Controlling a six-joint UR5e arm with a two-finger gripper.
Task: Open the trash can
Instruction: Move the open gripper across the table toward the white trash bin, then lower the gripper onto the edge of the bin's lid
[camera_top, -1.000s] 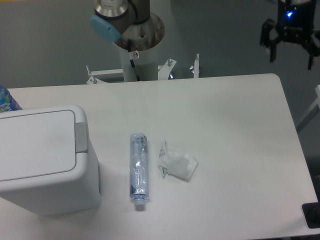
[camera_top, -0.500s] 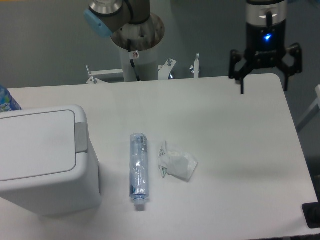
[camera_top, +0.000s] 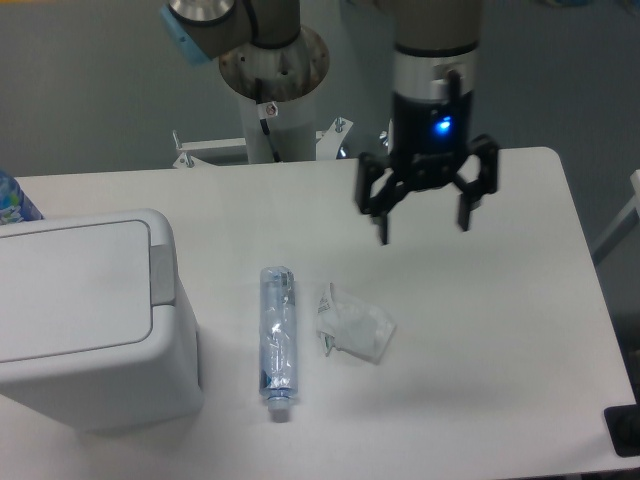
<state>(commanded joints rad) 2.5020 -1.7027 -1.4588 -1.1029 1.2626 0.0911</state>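
Observation:
The trash can (camera_top: 85, 320) is a large white bin at the left of the table, its flat lid down and a grey push tab (camera_top: 161, 273) on its right rim. My gripper (camera_top: 424, 226) hangs open above the middle of the table, well to the right of the bin, fingers pointing down with nothing between them.
A clear plastic bottle (camera_top: 278, 340) lies lengthwise just right of the bin. A crumpled white wrapper (camera_top: 354, 328) lies beside it, below my gripper. The robot base (camera_top: 272, 75) stands behind the table's far edge. A blue-labelled object (camera_top: 12, 200) peeks in at the left.
My gripper has swept left from the table's far right corner to above the table's middle. It stays open. The bin, bottle and wrapper have not moved.

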